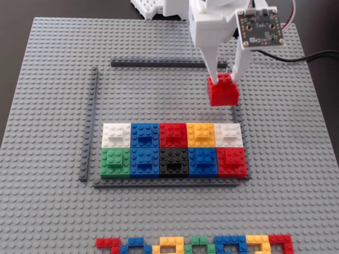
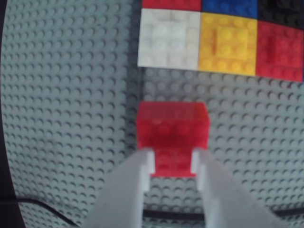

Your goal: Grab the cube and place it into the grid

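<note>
**Cube in the pincer, hanging over the grid's open row**

I've got the red cube (image 1: pixel 222 91) clamped by its raised top brick, gripper (image 1: pixel 223 77) closed on it, fingers pointing almost straight down. It hangs just behind the white block (image 1: pixel 228 134) at the right end of the filled rows, inside the dark-grey grid (image 1: pixel 159 64). In the wrist view the cube (image 2: pixel 173 128) sits square to that white block (image 2: pixel 169 39), a narrow gap between. I reckon it's straight down from here.

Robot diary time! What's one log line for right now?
gripper: shut on cube | cube: lifted inside grid, right end, above white block | grid: two rows filled | stage: placing
</note>
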Robot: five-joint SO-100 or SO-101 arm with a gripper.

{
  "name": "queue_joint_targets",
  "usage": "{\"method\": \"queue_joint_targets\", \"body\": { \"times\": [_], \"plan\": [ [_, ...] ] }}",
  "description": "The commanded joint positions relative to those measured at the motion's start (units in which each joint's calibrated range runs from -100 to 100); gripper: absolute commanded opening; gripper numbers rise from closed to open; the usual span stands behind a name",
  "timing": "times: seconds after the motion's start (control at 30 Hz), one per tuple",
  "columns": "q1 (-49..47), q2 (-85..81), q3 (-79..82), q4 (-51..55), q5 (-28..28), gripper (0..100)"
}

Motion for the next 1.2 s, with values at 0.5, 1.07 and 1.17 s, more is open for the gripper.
{"method": "queue_joint_targets", "body": {
  "times": [0.5, 1.07, 1.17],
  "plan": [
    [0.7, 6.6, -4.5, -3.2, 0.2, 6],
    [-0.2, 11.6, -9.3, -3.7, -0.1, 6],
    [-0.3, 12.0, -9.4, -3.7, -0.2, 7]
  ]
}}
